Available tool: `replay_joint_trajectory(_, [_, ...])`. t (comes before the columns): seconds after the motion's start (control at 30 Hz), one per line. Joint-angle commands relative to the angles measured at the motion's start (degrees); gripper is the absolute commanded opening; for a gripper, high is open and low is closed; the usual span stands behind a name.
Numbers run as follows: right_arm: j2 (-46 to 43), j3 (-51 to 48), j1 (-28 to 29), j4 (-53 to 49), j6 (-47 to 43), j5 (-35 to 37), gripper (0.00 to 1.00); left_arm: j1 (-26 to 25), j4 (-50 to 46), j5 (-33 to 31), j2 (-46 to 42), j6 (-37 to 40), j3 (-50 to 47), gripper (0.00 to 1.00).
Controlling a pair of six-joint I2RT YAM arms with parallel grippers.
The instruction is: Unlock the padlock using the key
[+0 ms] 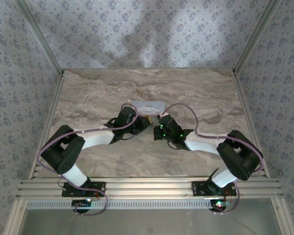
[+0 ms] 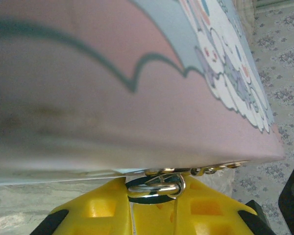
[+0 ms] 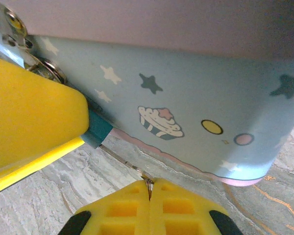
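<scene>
Tin (image 3: 196,112): pale blue, standing mid-surface on the table (image 3: 34,205), somewhat toward the far edge.
Padlock (image 3: 97,131): teal, at the tin's near side, just above the surface.
Left gripper (image 2: 156,196): clenched on the padlock, hard against the tin.
Key (image 3: 123,158): a thin metal sliver running from the padlock's end to the right fingertips.
Right gripper (image 3: 149,188): clenched on the key, fingers pressed together.
</scene>
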Motion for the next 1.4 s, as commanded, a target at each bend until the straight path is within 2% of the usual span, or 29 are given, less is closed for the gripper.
replay_joint_trajectory(0.0, [-1.43,0.17,0.48,1.5,0.7,-0.26,0.0,-0.86,2.31,0.87,0.6,-0.87,1.7,0.1])
replay_joint_trajectory(1.37, [-1.44,0.24,-0.47,1.13,1.17,-0.04,0.0,-1.1,2.32,1.04,1.2,-0.84,2.08,0.1])
